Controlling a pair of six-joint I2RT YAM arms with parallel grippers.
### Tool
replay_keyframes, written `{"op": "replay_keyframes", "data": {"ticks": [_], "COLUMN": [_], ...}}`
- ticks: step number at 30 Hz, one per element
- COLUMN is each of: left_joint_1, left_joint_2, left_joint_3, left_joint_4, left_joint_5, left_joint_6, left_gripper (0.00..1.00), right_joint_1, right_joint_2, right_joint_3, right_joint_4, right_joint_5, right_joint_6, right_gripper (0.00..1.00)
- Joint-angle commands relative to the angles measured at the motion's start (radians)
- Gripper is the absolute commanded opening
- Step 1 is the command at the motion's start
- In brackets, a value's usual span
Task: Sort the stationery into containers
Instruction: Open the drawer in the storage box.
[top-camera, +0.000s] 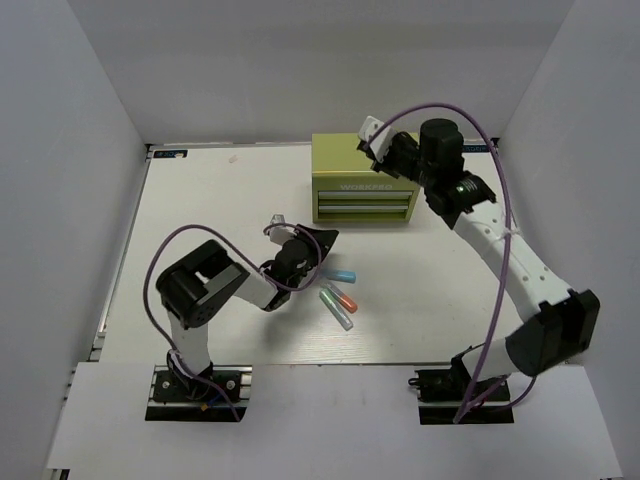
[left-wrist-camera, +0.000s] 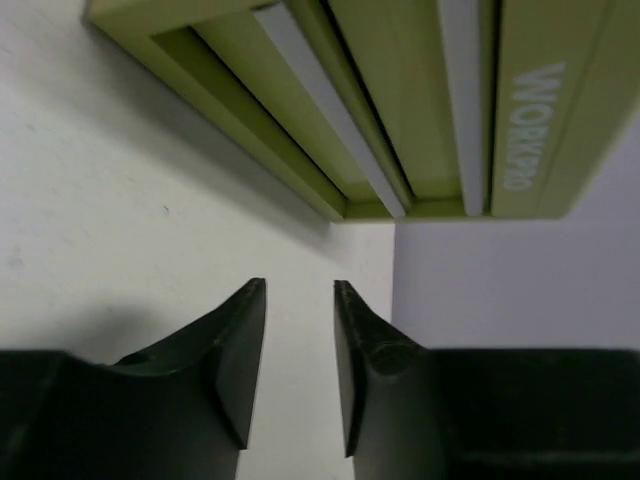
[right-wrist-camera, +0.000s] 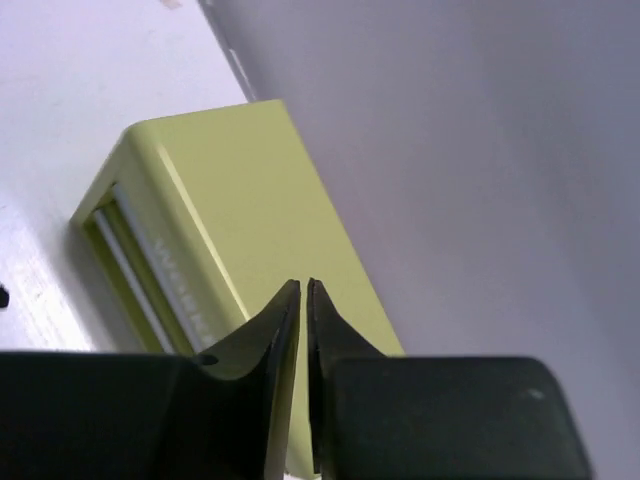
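The yellow-green chest (top-camera: 362, 180) stands at the back of the table, its two front drawers facing me. Three highlighters lie on the table in front of it: light blue (top-camera: 343, 275), orange (top-camera: 341, 297) and green (top-camera: 337, 312). My left gripper (top-camera: 323, 241) is open and empty, low over the table between the highlighters and the chest. In the left wrist view its jaws (left-wrist-camera: 300, 292) point at the chest front (left-wrist-camera: 400, 100). My right gripper (top-camera: 378, 150) is shut and empty above the chest's top right; in the right wrist view its jaws (right-wrist-camera: 303, 287) hang over the chest top (right-wrist-camera: 230, 200).
White walls enclose the table at the back and on both sides. The chest sits near the back wall. The table's left edge carries a dark rail (top-camera: 120, 270).
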Motion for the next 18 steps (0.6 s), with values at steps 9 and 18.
{"op": "replay_keyframes", "data": {"ticks": [9, 18], "left_joint_1": [0.029, 0.039], "left_joint_2": [0.162, 0.244], "left_joint_3": [0.209, 0.304], "left_joint_4": [0.151, 0.080], "left_joint_5": [-0.132, -0.123], "left_joint_6": [-0.040, -0.040], "left_gripper": [0.57, 0.51], "right_joint_1": [-0.047, -0.068], "right_joint_2": [0.284, 0.395], "right_joint_3": [0.171, 0.280], "right_joint_4": [-0.062, -0.145], "right_joint_5": [0.122, 0.118], "right_joint_6": [0.141, 0.194], "right_gripper": [0.30, 0.30]}}
